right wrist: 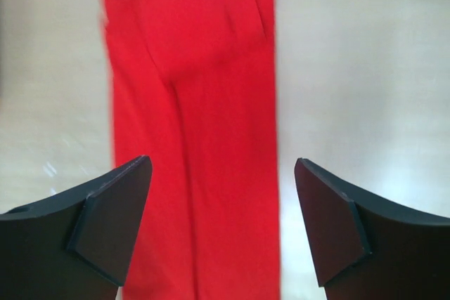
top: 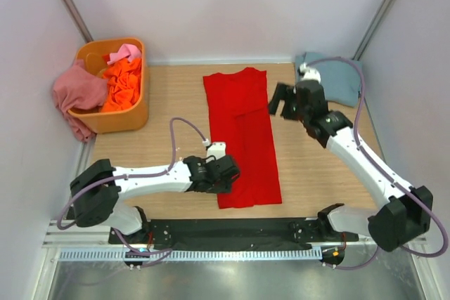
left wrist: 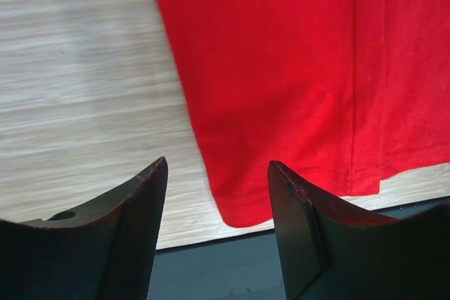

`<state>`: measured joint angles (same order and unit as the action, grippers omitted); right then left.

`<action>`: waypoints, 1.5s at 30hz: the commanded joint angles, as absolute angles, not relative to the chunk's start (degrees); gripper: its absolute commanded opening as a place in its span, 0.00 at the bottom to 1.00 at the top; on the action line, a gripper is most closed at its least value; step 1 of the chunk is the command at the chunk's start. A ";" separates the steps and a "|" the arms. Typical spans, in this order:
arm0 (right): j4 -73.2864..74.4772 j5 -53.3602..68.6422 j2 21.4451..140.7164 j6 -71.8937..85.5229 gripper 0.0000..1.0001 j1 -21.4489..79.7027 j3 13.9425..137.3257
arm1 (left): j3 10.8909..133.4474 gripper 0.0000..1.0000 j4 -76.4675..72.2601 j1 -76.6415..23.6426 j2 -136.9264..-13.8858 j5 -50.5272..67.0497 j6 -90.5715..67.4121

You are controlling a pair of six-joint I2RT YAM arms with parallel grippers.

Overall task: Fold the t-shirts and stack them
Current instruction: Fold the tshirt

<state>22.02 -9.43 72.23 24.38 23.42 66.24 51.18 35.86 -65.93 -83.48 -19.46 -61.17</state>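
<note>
A bright red t-shirt (top: 242, 135) lies folded into a long strip down the middle of the table. My left gripper (top: 226, 173) is open and empty at its near left corner, whose hem shows between the jaws in the left wrist view (left wrist: 239, 205). My right gripper (top: 283, 100) is open and empty above the shirt's far right edge; the strip shows in the right wrist view (right wrist: 197, 103). A grey-blue shirt (top: 337, 79) lies folded at the far right. Orange (top: 125, 83) and pink (top: 126, 52) shirts fill the tub; a dusty rose one (top: 77, 93) hangs over its left side.
The orange plastic tub (top: 119, 119) stands at the far left corner. White walls close the table on three sides. A black rail (top: 232, 230) runs along the near edge, also in the left wrist view (left wrist: 232, 265).
</note>
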 commanded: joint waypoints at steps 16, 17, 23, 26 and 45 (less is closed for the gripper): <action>35.60 6.86 46.50 45.85 0.75 29.34 28.59 | 49.40 0.29 32.43 -74.44 -89.92 -20.57 -70.22; 35.16 7.03 45.89 46.92 0.73 30.05 27.43 | 49.22 0.27 32.52 -74.44 -89.74 -20.74 -70.49; 33.57 5.37 44.12 53.69 0.59 38.74 22.68 | 47.81 0.19 33.49 -74.44 -87.10 -21.36 -71.80; 33.75 3.17 43.68 55.54 0.55 42.44 21.71 | 47.37 0.23 34.01 -74.44 -86.22 -21.45 -72.33; 34.46 -3.96 46.93 56.25 0.49 44.82 20.31 | 46.58 0.43 37.62 -74.44 -82.87 -26.19 -73.92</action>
